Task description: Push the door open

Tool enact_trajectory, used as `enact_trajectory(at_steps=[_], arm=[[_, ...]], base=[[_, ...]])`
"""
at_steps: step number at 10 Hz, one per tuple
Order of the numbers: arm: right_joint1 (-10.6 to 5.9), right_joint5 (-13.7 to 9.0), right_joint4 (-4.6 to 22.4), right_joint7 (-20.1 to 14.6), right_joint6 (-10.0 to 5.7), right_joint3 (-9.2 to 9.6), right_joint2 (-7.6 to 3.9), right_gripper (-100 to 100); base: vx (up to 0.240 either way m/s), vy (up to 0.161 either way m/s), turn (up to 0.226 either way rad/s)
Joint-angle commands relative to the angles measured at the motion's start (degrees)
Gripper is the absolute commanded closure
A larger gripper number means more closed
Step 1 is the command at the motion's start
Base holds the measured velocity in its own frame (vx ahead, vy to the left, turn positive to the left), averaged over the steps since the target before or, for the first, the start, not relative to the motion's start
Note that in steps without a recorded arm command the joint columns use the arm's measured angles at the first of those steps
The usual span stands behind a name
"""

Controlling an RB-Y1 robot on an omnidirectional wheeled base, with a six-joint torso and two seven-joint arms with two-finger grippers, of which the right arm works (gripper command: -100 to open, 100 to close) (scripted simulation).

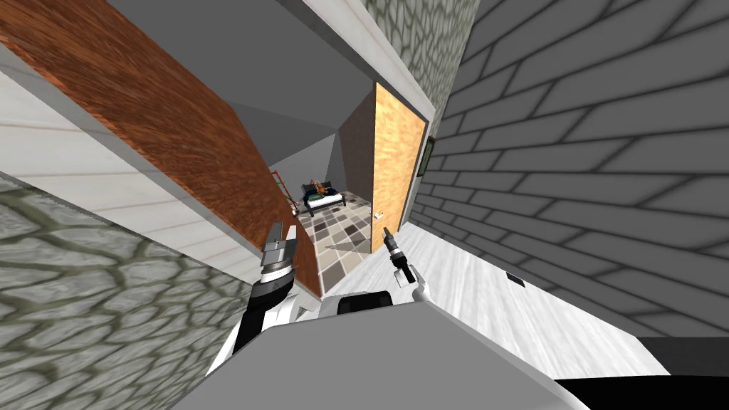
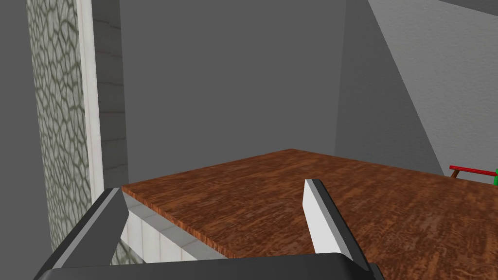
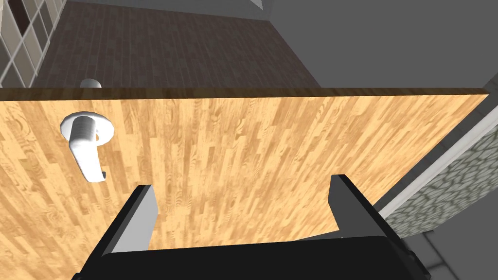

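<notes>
Light wood door, ajar, at my 12 o'clock: I am presenting the right tool, wide open and empty, near its panel beside the white handle, likely for pushing; left tool hanging open, empty, at 11 o'clock

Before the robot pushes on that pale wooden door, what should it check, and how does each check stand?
1. Aim: the right claw faces the pale wooden door: ok.
2. Grip: the right claw is open and empty, which suits a flat push: ok.
3. Handle: the white lever handle sits off to one side of that claw, not between its fingers: ok.
4. Contact: whether the fingers touch the door panel: cannot tell.
5. Other arm: the left claw is open and empty, by the reddish-brown door, away from the push: ok.
</notes>
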Motion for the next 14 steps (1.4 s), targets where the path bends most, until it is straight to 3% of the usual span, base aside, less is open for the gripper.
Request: enact_trajectory(at_steps=[1, 9, 14], arm=[[-0.86, 0.46, 2.05, -0.79, -0.41, 0.14, -0.21, -100], [-4.72, 2.74, 12.34, -3.7, -2.96, 0.91, -0.29, -100], [-7.74, 4.52, 20.37, -5.96, -4.96, 1.5, -0.27, -100]], base=[[0.076, -0.128, 0.045], [0.073, -0.104, 0.053], [0.088, -0.123, 0.06]])
